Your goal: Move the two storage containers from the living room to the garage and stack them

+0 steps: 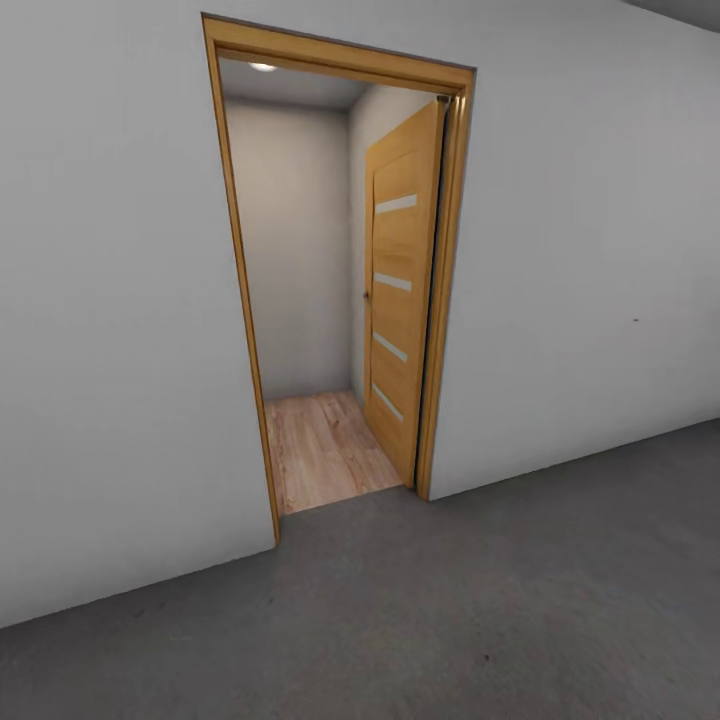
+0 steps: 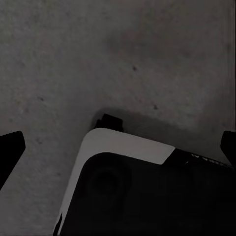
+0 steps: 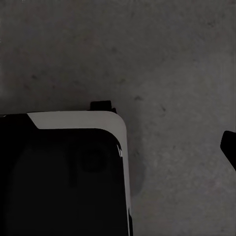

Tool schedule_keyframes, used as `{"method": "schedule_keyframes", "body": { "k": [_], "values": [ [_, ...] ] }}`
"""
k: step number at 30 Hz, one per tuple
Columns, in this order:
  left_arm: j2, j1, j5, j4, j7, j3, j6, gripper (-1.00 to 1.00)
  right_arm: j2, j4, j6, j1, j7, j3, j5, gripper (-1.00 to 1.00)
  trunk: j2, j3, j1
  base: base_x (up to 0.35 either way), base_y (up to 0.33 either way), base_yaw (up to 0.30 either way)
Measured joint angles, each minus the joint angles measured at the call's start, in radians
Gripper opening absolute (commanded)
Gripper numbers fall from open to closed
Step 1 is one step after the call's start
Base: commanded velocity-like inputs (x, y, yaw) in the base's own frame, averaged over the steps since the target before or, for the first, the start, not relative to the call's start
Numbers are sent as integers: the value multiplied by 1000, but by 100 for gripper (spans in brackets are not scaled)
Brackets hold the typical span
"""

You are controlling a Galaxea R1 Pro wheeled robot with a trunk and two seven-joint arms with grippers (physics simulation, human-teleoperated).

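On the dark grey garage floor [image 1: 520, 600], you are facing the wooden-framed doorway [image 1: 335, 280], its door [image 1: 400, 300] swung inward over light wood planks [image 1: 320, 445]. You are likely heading through it to fetch a container, judging by that heading. Both arms are hanging low, wrist cameras looking down past the robot's base [image 2: 147, 196] at concrete. The left gripper [image 2: 118, 147] is standing spread and empty; the right gripper [image 3: 228, 147] I cannot tell. No storage container is appearing near either.
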Motion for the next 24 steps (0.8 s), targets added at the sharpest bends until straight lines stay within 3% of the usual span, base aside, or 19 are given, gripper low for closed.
{"method": "schedule_keyframes", "body": {
  "k": [7,24],
  "values": [
    [-28,0,-8,1,0,-6,1,100,1,0,0,0,0,0,0,100,0,0,0,188,-118,0],
    [-30,0,4,4,0,-6,1,100,-1,0,3,0,-1,0,-2,100,0,0,-1,294,-110,0]
  ]
}}
